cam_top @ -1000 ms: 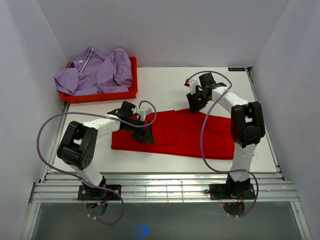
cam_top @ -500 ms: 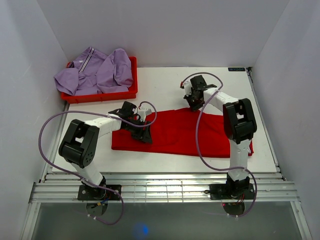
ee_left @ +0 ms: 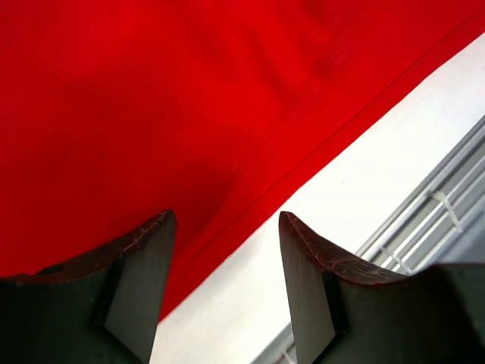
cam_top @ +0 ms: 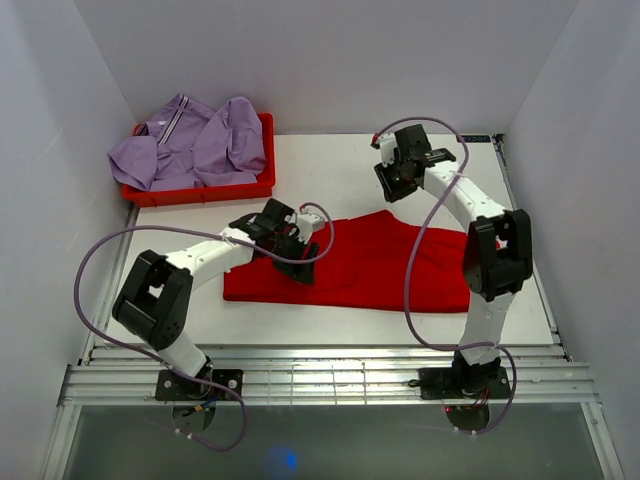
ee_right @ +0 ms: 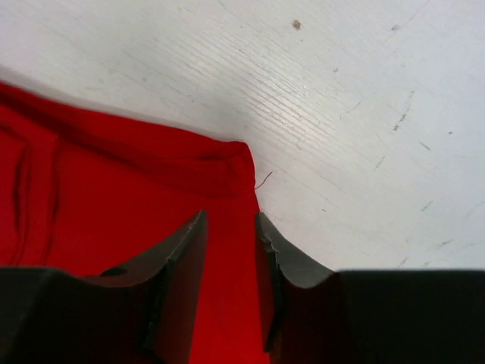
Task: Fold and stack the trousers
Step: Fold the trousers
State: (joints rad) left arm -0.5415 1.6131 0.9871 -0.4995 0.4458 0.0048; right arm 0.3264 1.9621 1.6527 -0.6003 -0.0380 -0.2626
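Barely shifted since the earlier frame, left gripper (ee_left: pixel 223 220) spread above the seamed near hem of the smooth red trousers (cam_top: pixel 380 270), which lie flat on the scuffed white desk (ee_right: pixel 364 114). Right gripper (ee_right: pixel 229 218) narrowly parted at a far corner, grasp indeterminate.

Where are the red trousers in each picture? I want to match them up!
Top external: the red trousers lie spread flat across the middle of the table.
Left wrist: they fill the upper left of the picture, their edge running diagonally.
Right wrist: they fill the lower left, with one corner near the middle.
Shared landmark: the white table, which shows bare right beside the cloth's edge in all three views.
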